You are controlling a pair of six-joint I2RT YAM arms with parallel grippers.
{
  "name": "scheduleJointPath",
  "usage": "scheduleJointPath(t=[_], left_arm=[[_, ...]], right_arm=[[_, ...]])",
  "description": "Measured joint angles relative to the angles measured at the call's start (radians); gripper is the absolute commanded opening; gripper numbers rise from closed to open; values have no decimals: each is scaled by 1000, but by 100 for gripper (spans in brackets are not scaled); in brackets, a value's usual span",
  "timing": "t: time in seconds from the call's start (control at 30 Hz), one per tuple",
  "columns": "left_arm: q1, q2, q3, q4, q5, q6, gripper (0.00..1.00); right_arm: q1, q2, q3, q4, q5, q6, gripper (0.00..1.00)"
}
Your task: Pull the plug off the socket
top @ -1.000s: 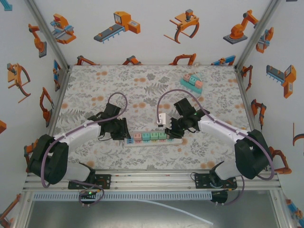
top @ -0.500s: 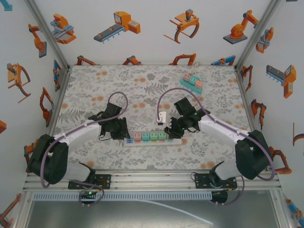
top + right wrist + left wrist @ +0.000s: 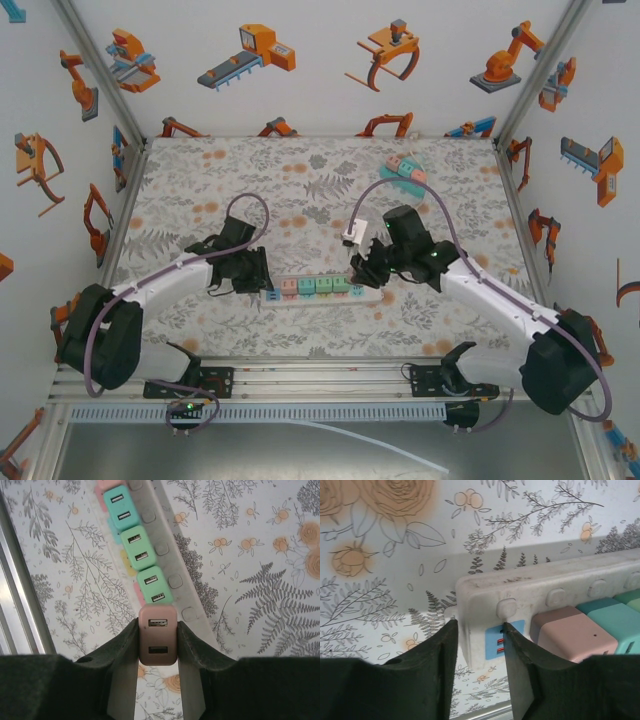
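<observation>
Gripping the pink plug by its two sides in the right pincer, shut tight on it, at the right end of the power strip. Seemingly raised well clear of its socket, with prongs and slot hidden underneath. Bracing the strip's left end in the left pincer, partly open. Pull straight up from the strip, without twisting or rocking toward the green plug next along. Hold the strip's left end pressed flat on the tabletop to stop it rising. Carry the plug well away from the strip before letting go.
</observation>
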State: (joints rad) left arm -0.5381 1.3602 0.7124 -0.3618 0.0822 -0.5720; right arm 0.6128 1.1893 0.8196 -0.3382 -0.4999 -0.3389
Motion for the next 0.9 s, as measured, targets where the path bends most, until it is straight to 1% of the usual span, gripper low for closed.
scheduleJointPath(t=[0.03, 0.1, 0.17, 0.2, 0.3, 0.4, 0.53, 0.63, 0.7, 0.77, 0.9], left_arm=[[0, -6, 0, -6, -10, 0, 50], [1, -31, -1, -29, -39, 3, 56], [3, -74, -1, -46, -55, 5, 60], [3, -112, -1, -53, -59, 5, 61], [-3, -230, 0, -58, -50, 22, 62], [-35, -354, 2, -38, 10, 59, 62], [-121, -478, 0, 39, 130, 106, 64], [-201, -536, -6, 106, 213, 144, 69], [-261, -563, -22, 143, 251, 174, 77], [-306, -581, -40, 157, 269, 197, 85], [-352, -597, -82, 163, 264, 227, 99]], right_arm=[[0, -10, 0, 4, 14, 44, 15], [0, -44, 0, 8, 63, 186, 15], [0, -89, -8, 17, 112, 332, 14], [-1, -121, -21, 27, 140, 419, 13], [-4, -196, -67, 39, 200, 615, 11], [-32, -269, -138, 45, 253, 797, 11], [-94, -383, -260, 22, 317, 977, 11], [-124, -451, -327, 4, 344, 1061, 11], [-135, -513, -389, -13, 357, 1126, 11], [-136, -554, -444, -18, 359, 1175, 17], [-136, -592, -533, -19, 336, 1237, 24]])
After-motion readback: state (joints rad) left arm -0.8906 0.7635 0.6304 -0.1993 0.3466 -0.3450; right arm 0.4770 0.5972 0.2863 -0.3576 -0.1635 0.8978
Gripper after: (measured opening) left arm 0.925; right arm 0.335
